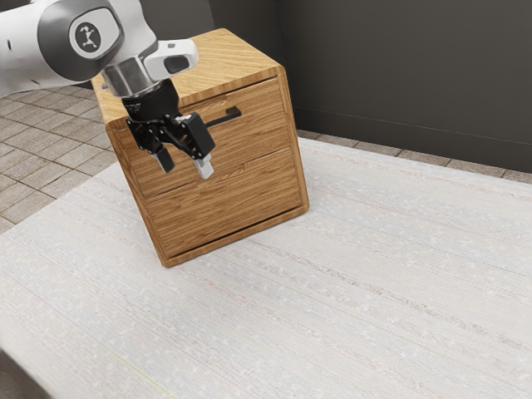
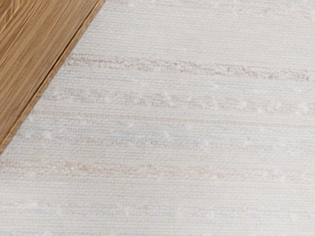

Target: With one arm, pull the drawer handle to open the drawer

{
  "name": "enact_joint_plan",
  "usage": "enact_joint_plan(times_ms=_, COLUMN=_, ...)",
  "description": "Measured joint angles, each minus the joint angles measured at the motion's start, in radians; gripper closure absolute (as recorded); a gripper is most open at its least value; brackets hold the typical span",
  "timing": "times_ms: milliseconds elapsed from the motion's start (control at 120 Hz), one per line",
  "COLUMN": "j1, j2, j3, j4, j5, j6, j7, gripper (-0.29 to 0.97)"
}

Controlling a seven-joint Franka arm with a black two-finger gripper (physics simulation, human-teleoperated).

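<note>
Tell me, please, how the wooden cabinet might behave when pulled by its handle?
The cabinet looks squat and broad-based, so it probably will not tip. Nothing visibly anchors it to the table, so it may slide when pulled. Its thin handle looks rigid.

Cabinet [image 1: 208,62]: one, of grained wood; the wrist view shows a corner of the same cabinet [image 2: 29,54].
Drawer fronts: two on the one face, an upper drawer front [image 1: 262,125] and a lower drawer front [image 1: 233,199].
Handle [image 1: 226,117]: one black bar, on the upper drawer front.
Arm [image 1: 75,37]: one, white and grey.
Gripper [image 1: 186,166]: one, black.
Fingers [image 1: 204,166]: two, both dark, one with a pale tip.
Table [image 1: 374,274]: one pale woven-looking surface; the wrist view shows one stretch of the same table [image 2: 197,147].
Floor [image 1: 41,158]: one tiled area.
Wall [image 1: 399,58]: one, dark.
</note>
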Motion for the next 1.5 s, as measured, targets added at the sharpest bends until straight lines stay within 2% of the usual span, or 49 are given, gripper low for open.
enact_joint_plan(times_ms=183, j1=0.0, j2=0.001, j3=0.0, j4=0.01, j5=0.0, j6=-0.001, j7=0.019, gripper=0.0)
enact_joint_plan(times_ms=275, j1=0.005, j2=-0.005, j3=-0.004, j4=0.198, j5=0.0, j6=-0.037, j7=0.029, gripper=0.0)
enact_joint_plan(times_ms=367, j1=0.004, j2=-0.008, j3=-0.059, j4=0.3, j5=0.005, j6=-0.073, j7=0.072, gripper=0.0)
enact_joint_plan(times_ms=483, j1=-0.002, j2=-0.028, j3=-0.149, j4=0.319, j5=0.004, j6=-0.112, j7=0.186, gripper=0.0)
enact_joint_plan(times_ms=567, j1=-0.006, j2=-0.02, j3=-0.221, j4=0.322, j5=0.03, j6=-0.097, j7=0.257, gripper=0.0)
enact_joint_plan(times_ms=700, j1=-0.021, j2=0.068, j3=-0.273, j4=0.325, j5=0.057, j6=-0.033, j7=0.331, gripper=0.0)
enact_joint_plan(times_ms=842, j1=-0.015, j2=0.173, j3=-0.269, j4=0.378, j5=0.069, j6=0.019, j7=0.335, gripper=0.0)
enact_joint_plan(times_ms=1000, j1=-0.011, j2=0.196, j3=-0.265, j4=0.384, j5=0.077, j6=0.05, j7=0.314, gripper=0.0)
enact_joint_plan(times_ms=1100, j1=-0.012, j2=0.176, j3=-0.252, j4=0.38, j5=0.119, j6=0.047, j7=0.303, gripper=0.01)
enact_joint_plan(times_ms=1225, j1=-0.008, j2=0.169, j3=-0.184, j4=0.377, j5=0.176, j6=0.037, j7=0.293, gripper=0.02)
enact_joint_plan(times_ms=1500, j1=0.007, j2=0.234, j3=-0.164, j4=0.379, j5=0.249, j6=0.119, j7=0.311, gripper=0.08)
